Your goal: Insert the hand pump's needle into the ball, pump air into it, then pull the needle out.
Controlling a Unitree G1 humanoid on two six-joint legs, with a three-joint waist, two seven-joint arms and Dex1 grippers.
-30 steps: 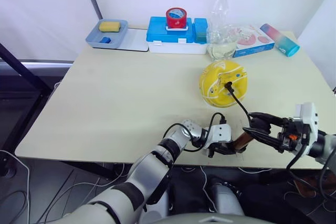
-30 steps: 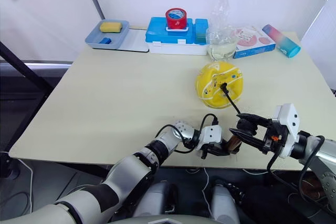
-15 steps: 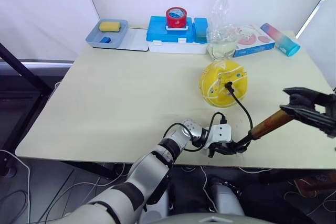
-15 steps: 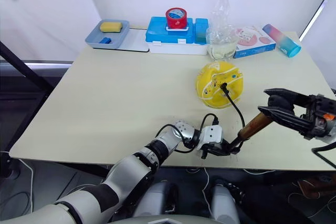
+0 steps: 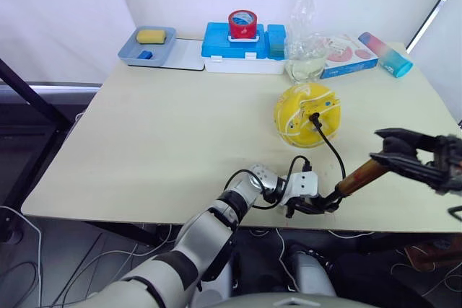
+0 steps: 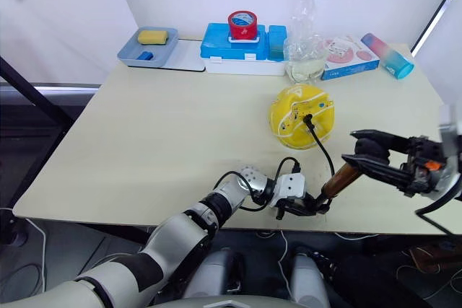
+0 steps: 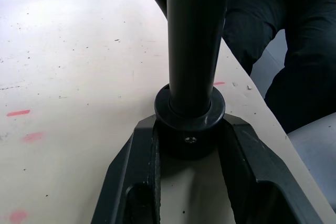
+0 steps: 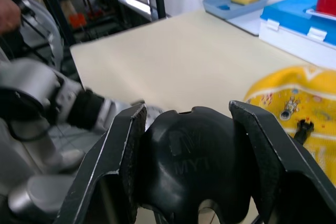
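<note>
I hold the slim gold-bronze hand pump [image 5: 359,176] at both ends, at the near edge of the pale tabletop [image 5: 166,142], nearer to me than the yellow rubber ball [image 5: 307,114]. My left gripper [image 7: 190,145] is closed on the pump's black base cap, its two black fingers [image 7: 134,166] pressed against either side of the cap, which sits low against the tabletop near the edge. From there the pump's cylinder slants up and away to my right. My right gripper [image 5: 393,151] is clamped around the pump's black T-handle [image 8: 191,166], which sits snug between its two fingers [image 8: 118,153], at the raised end of the pump, to the right of the ball and closer to me than it.

The ball rests on the tabletop beyond my left gripper, well apart from both grippers. The thin black hose [image 5: 328,142] curves up from the base of the pump to the ball, and the needle's black fitting [image 5: 315,116] sits on the ball's near face; the metal pin itself is too small for me to make out.

Behind the ball, along the far edge of the tabletop, stand a blue plastic box [image 5: 242,47] with a red roll on top, a clear plastic bag [image 5: 304,48] and a grey-blue tray [image 5: 146,46].
</note>
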